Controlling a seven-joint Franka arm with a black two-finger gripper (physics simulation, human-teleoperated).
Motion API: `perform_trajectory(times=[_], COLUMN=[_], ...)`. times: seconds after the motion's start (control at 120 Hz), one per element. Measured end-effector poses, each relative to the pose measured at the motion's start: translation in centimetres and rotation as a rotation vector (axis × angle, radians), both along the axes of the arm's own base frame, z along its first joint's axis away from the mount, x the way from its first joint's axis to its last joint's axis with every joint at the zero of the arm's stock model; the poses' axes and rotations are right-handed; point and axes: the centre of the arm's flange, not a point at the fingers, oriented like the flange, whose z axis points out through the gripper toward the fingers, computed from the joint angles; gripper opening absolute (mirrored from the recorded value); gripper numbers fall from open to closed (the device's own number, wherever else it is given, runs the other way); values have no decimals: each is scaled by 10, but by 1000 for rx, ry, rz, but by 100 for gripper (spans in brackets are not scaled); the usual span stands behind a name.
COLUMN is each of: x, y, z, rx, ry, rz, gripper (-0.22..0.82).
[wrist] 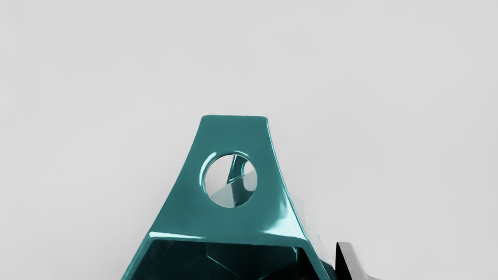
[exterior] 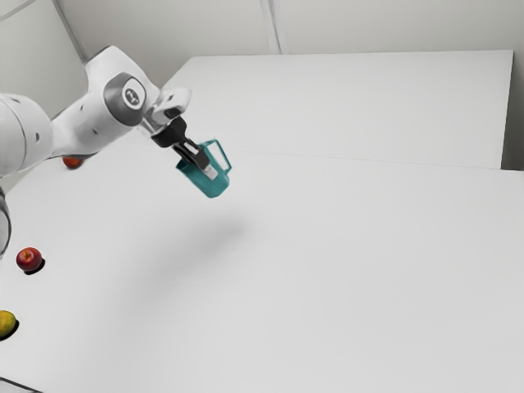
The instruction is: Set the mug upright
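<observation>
The claw [exterior: 210, 171] has the teal mug [exterior: 214, 187] in its grip, holding it in the air above the white worktop [exterior: 327, 278], a soft shadow lying below. The mug is tilted, its mouth toward the claw and its base pointing down and away from it. The handle [exterior: 225, 155] juts out past the claw on the exterior view's right; the wrist view shows a round hole through it, beyond the rim [wrist: 175, 235], with one finger [wrist: 346, 258] beside the mug's outer wall. Under the claw and widely toward the exterior view's right, the worktop is bare. A thin line crosses the white surface beyond the claw; whether it is an edge I cannot tell. A red apple [exterior: 29, 259] and a yellow fruit [exterior: 6, 323] sit well apart from the claw, toward the exterior view's left, and another red fruit [exterior: 73, 163] shows behind the arm
</observation>
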Motion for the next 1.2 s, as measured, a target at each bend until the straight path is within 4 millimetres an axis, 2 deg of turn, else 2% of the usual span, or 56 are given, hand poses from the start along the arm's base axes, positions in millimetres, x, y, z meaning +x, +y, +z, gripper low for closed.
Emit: perform_trajectory(times=[0.108, 0.258, 0.333, 0.475, 0.533, 0.775, 0.925, 1.067, 1.2], x=[27, 34, 11, -64, -80, -91, -102, -103, -102], y=[-2, -15, -25, -44, -49, -59, -57, -53, -48], z=[-32, -60, -63, -65, -71, -79, -100, -104, -105], rx=[134, 226, 236, 226, 227, 229, 232, 231, 221], ry=[63, 115, 143, 179, 188, 190, 223, 226, 231], rz=[-31, -34, -23, 8, 27, 111, 164, 216, 257], gripper=[-17, -16, -17, -17, -17, -17, -17, -17, 11])
